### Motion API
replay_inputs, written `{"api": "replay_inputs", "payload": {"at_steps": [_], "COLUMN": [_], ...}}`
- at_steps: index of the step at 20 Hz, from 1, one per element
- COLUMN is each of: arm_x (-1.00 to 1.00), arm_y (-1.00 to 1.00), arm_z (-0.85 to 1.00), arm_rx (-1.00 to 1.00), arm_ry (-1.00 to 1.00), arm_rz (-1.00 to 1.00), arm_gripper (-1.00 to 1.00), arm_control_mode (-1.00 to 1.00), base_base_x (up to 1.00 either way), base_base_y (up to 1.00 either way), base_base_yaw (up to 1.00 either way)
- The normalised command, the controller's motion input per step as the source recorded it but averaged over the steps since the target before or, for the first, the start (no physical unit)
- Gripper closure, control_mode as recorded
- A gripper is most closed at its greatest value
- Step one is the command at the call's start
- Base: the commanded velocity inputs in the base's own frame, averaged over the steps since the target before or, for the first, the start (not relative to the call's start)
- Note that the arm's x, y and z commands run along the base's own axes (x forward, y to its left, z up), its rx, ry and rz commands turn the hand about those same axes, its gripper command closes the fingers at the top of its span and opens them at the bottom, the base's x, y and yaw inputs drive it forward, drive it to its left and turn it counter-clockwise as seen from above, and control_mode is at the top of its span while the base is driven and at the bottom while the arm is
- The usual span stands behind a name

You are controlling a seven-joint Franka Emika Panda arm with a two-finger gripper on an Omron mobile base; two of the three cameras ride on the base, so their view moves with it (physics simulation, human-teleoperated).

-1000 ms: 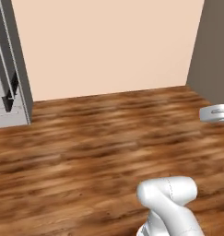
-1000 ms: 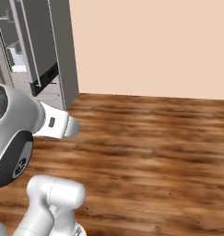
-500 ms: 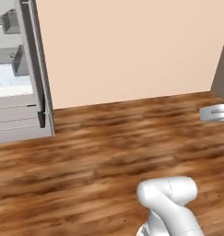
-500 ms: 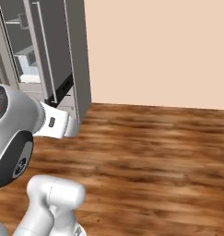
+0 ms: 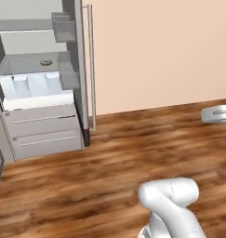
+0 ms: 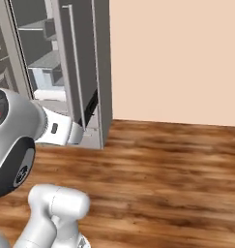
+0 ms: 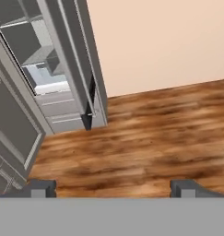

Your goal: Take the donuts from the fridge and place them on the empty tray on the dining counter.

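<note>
Hand view gives me the clearest read: my gripper (image 7: 112, 188) hangs with its two dark fingertips (image 7: 39, 188) spread wide apart and nothing between them, only the wooden floor (image 7: 150, 138) beyond. Up and to the left of the fingers, well apart from them, stands the fridge (image 7: 49, 78) with its door (image 7: 74, 60) swung open, edge-on toward me, so I look past it at grey shelves and a pale drawer inside. From the left base camera the fridge (image 5: 37, 83) sits at the far left, its long bar handle (image 5: 91, 69) running vertically down the open door, which carries small grey door bins. On the grey inner shelf (image 5: 30, 62) above the pale drawer (image 5: 35, 90) I can make out one small round brownish thing (image 5: 46, 62), which may be one of the donuts, though it is too small for me to say which; the pink one I cannot find. From the right base camera the fridge (image 6: 56, 68) is upper left, its open door (image 6: 85, 63) facing me with the handle (image 6: 75, 68) on it, and my arm's white link crosses just in front of its lower part. A peach wall (image 6: 177, 58) backs the floor (image 6: 162, 179) in this camera.
</note>
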Motion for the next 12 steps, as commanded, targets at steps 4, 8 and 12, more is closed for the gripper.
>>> {"api": "replay_inputs", "payload": {"at_steps": [4,8,12], "arm_x": [0.00,0.00,0.00], "arm_y": [0.00,0.00,0.00], "arm_z": [0.00,0.00,0.00], "arm_rx": [0.00,0.00,0.00], "arm_ry": [0.00,0.00,0.00], "arm_rz": [0.00,0.00,0.00], "arm_gripper": [-1.00,-1.00,-1.00], "arm_control_mode": [1.00,1.00,1.00], "base_base_x": [0.78,0.61,1.00], "base_base_y": [1.00,1.00,1.00], "base_base_yaw": [-0.03,-0.07,-0.12]}}
